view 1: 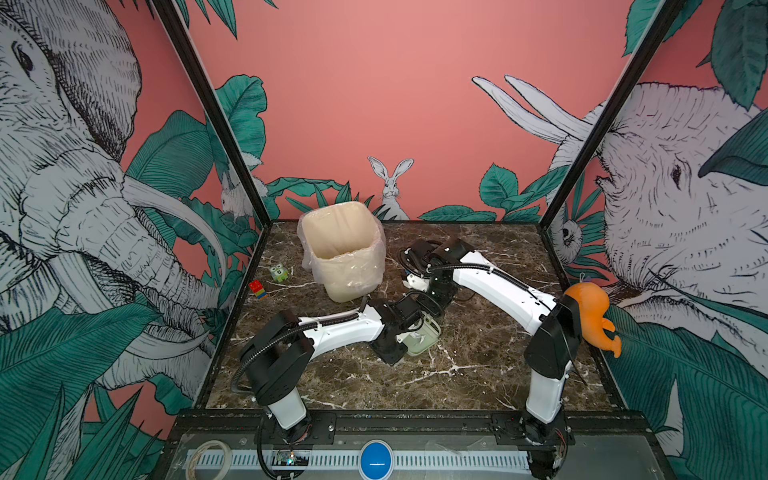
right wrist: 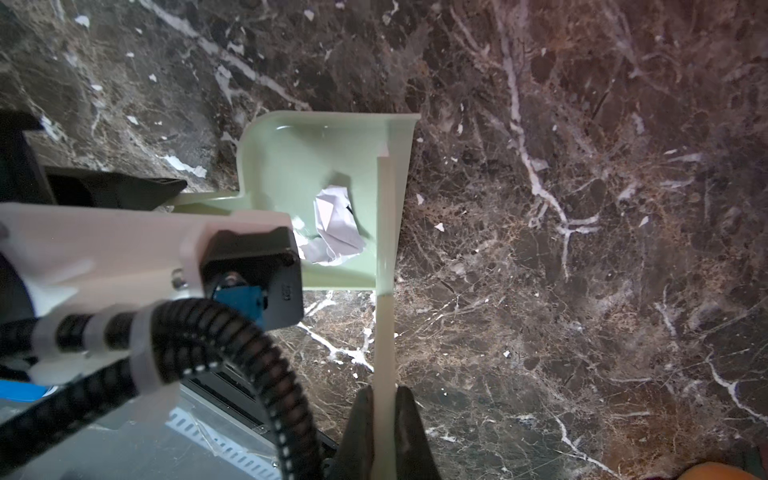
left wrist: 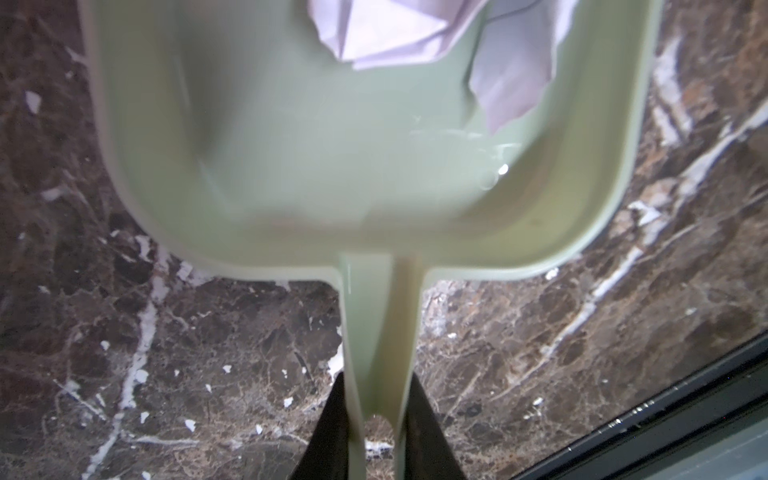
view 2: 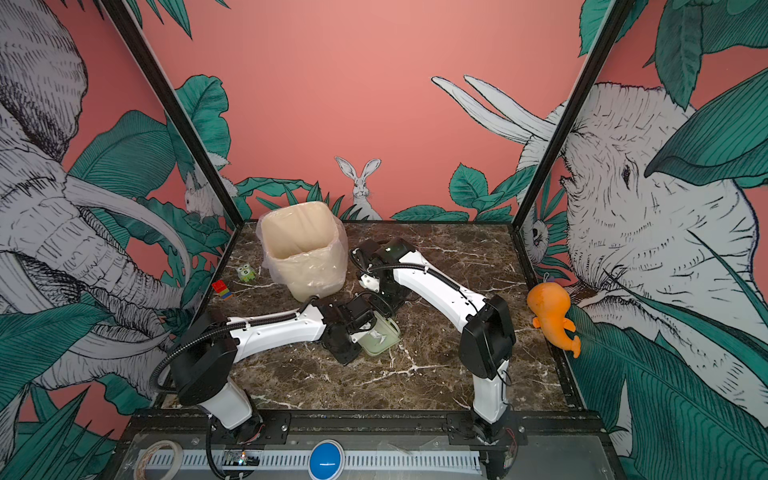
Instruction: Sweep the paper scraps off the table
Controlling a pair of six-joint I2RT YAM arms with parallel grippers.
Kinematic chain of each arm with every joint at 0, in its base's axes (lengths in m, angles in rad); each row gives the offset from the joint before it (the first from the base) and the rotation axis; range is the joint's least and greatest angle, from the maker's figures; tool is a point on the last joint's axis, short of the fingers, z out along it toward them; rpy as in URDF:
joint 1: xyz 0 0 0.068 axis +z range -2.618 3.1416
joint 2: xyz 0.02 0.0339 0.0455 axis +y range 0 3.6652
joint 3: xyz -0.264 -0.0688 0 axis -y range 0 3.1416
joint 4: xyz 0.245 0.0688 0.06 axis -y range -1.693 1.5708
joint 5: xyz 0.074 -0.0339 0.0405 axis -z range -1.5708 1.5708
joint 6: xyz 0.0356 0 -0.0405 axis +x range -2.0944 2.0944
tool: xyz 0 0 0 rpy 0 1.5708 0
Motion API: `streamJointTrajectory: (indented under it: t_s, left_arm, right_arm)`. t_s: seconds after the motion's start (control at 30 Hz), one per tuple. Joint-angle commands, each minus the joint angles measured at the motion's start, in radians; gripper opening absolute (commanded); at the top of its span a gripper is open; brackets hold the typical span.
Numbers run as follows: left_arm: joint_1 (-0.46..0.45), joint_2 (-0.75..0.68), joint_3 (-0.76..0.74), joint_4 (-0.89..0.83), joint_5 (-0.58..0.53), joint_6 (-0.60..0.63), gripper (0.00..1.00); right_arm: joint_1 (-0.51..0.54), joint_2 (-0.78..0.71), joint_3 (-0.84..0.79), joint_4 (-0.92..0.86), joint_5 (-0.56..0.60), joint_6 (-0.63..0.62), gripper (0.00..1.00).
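My left hand (left wrist: 377, 384) is clenched on the handle of the green pan (left wrist: 291, 166), one black finger on each side of it. The pan's tray points away from my wrist. My right hand (right wrist: 383, 395) is clamped tight on a pale green brush, seen edge-on. The brush's far end lies along the pan's (right wrist: 291, 166) open lip.

The scraps (right wrist: 336, 224) I can see are white crumpled bits inside the pan, near the lip and close to the brush. In the left wrist view the scraps (left wrist: 386, 37) are at the tray's far end and partly cut off by the frame (looks like two pieces, hard to count). In both top views a white bit shows in the pan (view 1: 424, 338) (view 2: 380, 338), beside my left wrist.

The pan is low near the middle of the table (view 1: 478, 353), between my two arms and in front of the bin (view 1: 345, 249). I can't tell whether its lip touches the table.

The cream bin has a clear bag liner and stands upright at the back left. The owl (view 1: 279, 272) and the block (view 1: 257, 289) are to its left, near the table edge and apart from each other. An orange toy (view 1: 590, 316) is at the right edge, by my right elbow.
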Motion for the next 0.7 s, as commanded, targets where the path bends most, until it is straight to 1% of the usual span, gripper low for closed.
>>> streamJointTrajectory:
  t_s: [0.0,0.1,0.33,0.5,0.67]
  left_arm:
    - [0.010,-0.014,0.004,0.005,0.005,-0.004,0.00]
    - [0.010,-0.023,-0.001,0.012,0.003,-0.002,0.00]
    - [0.010,-0.071,-0.025,0.044,-0.010,-0.003,0.00]
    - [0.010,-0.122,-0.044,0.055,-0.019,-0.005,0.00]
    - [0.010,-0.206,-0.066,0.052,-0.033,-0.014,0.00]
  right_arm:
    - [0.000,-0.030,0.012,-0.066,0.028,0.015,0.00]
    - [-0.018,-0.026,0.033,-0.077,0.065,0.013,0.00]
    - [-0.070,-0.043,0.050,-0.075,0.103,0.009,0.00]
    - [-0.120,-0.101,0.013,-0.055,0.098,0.012,0.00]
    - [-0.176,-0.175,-0.063,-0.009,0.058,0.022,0.00]
